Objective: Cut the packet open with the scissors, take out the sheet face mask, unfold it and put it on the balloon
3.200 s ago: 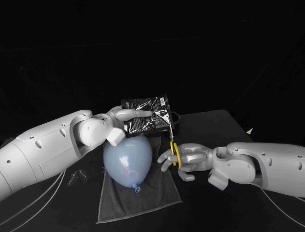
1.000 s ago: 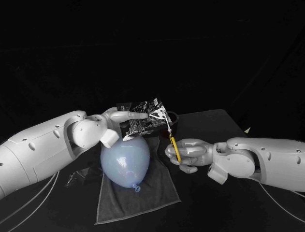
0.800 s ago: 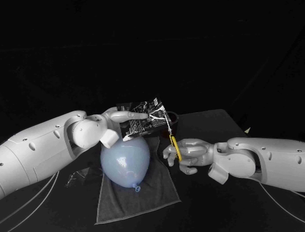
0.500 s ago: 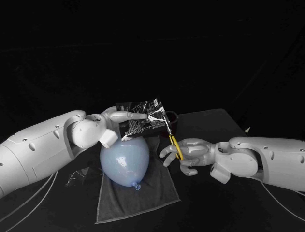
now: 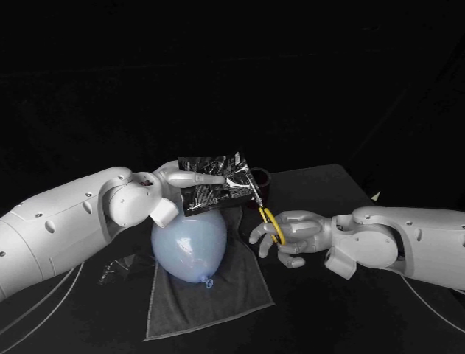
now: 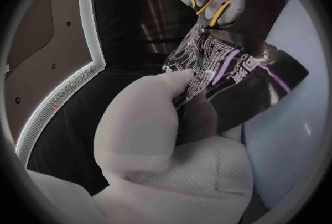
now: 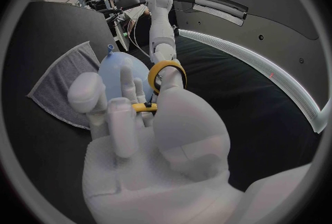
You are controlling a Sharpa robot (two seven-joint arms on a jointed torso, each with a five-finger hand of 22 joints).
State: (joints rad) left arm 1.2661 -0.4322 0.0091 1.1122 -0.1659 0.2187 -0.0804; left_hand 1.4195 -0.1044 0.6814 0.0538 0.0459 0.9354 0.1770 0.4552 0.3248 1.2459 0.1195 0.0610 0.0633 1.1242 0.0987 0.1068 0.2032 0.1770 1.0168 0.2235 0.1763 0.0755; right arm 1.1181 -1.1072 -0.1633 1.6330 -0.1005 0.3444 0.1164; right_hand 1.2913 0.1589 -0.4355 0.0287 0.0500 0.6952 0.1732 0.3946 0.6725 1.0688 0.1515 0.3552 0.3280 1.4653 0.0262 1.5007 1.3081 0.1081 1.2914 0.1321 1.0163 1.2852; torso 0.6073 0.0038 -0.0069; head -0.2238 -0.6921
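One packet [image 5: 215, 181], one pair of scissors [image 5: 265, 214], one pale blue balloon [image 5: 190, 243], one grey cloth [image 5: 213, 304], one dark cup, one clear wrapper.

Dark printed packet [image 5: 217, 181] hangs tilted just above the pale blue balloon [image 5: 190, 243], which lies on a grey cloth [image 5: 205, 310]. Yellow-handled scissors [image 5: 266, 214] point up at the packet's edge.

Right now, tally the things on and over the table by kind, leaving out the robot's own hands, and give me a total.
balloon: 1
packet: 1
scissors: 1
grey cloth: 1
dark cup: 1
clear wrapper: 1
total: 6
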